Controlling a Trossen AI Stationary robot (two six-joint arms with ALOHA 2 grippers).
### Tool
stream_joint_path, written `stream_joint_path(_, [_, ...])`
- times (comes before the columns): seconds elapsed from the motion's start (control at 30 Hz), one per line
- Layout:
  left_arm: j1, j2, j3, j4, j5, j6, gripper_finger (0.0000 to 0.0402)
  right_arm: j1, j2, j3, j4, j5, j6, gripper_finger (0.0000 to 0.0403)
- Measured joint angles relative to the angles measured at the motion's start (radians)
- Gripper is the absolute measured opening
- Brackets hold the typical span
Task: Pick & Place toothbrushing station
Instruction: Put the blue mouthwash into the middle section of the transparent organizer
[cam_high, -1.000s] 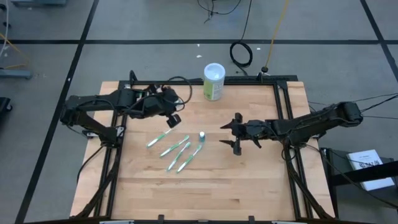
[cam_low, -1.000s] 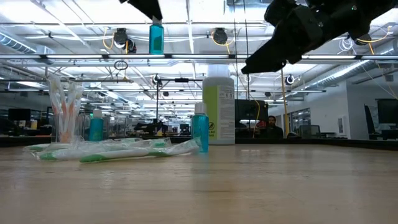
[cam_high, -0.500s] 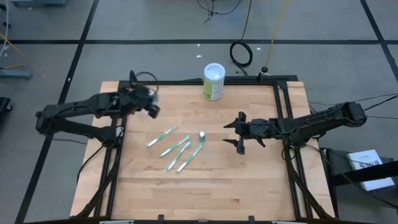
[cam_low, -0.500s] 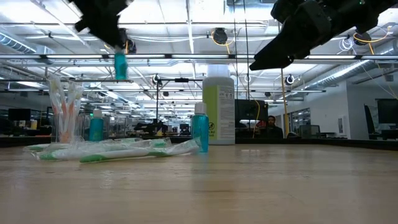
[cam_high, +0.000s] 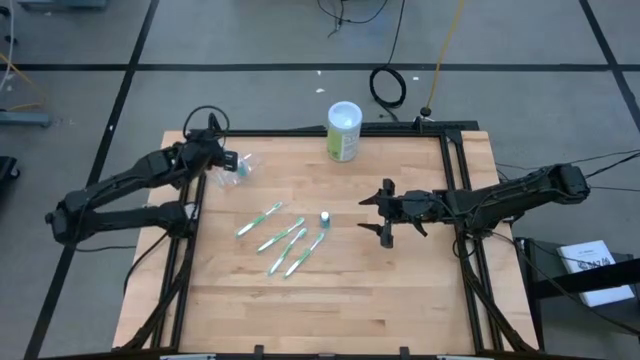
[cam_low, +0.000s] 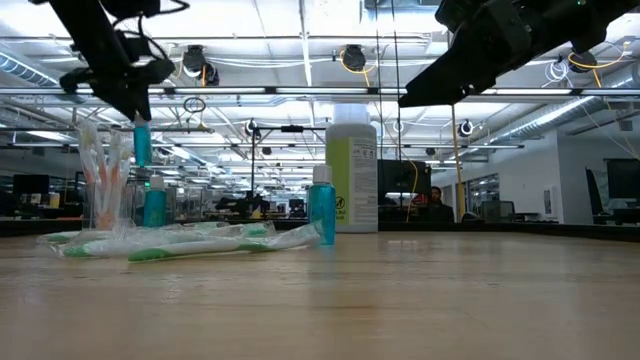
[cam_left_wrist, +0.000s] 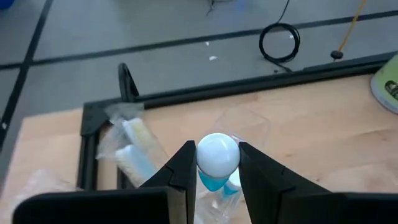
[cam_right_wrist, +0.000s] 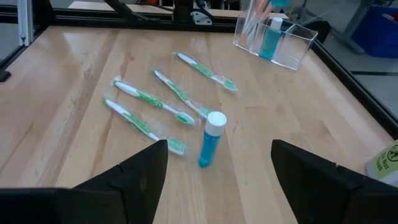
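**Partly stocked: one tube on its way in, five items still loose**

Roughly, the station is standing about a third filled, judging by how things lie. Nearest the table's front, at about 9 o'clock of centre in the high view, four toothbrushes (cam_high: 280, 240) are lying loose in a fan, and one teal tube (cam_high: 325, 217) is standing upright just beside their 3 o'clock end; none of these is in the cup yet.

At 3 o'clock the right gripper (cam_high: 385, 213) is hanging above bare wood with its fingers spread wide and nothing between them, pointing toward the standing tube.

Farther back, at about 10 o'clock near the table's corner, the clear cup (cam_high: 238, 172) is already holding pale pinkish brushes (cam_low: 100, 175) and one tube. The left gripper (cam_left_wrist: 214, 167) is hovering right over it, fingers nipped onto a second tube (cam_left_wrist: 217, 155) by its white cap end, not yet let go.

Farthest off, at 12 o'clock, the green-and-white canister (cam_high: 344, 131) is standing on the table's back edge, apart from the work.

I judge the drop of the held tube as the step in hand.
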Motion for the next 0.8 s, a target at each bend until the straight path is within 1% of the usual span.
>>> stream_joint_path(0.1, [0.042,0.006,-0.034,0.052,0.047,0.020,0.0090,0.000,0.000,0.000,0.000,0.000,-0.005,0.0279])
stream_joint_path(0.2, [0.076,0.014,-0.053,0.101,0.063,0.039,0.0090,0.000,0.000,0.000,0.002,0.000,-0.006,0.0279])
stream_joint_path(0.33, [0.118,0.027,-0.074,0.111,0.080,0.042,0.0090,0.000,0.000,0.000,0.000,0.000,-0.006,0.0279])
stream_joint_path(0.5, [0.151,0.056,-0.112,0.120,0.089,0.042,0.0090,0.000,0.000,0.000,-0.005,0.000,-0.003,0.0279])
stream_joint_path(0.67, [0.184,0.082,-0.170,0.218,0.153,0.048,0.0090,0.000,0.000,0.000,-0.005,0.000,-0.003,0.0279])
stream_joint_path(0.8, [0.201,0.105,-0.203,0.260,0.163,0.044,0.0090,0.000,0.000,0.000,-0.005,0.000,0.005,0.0279])
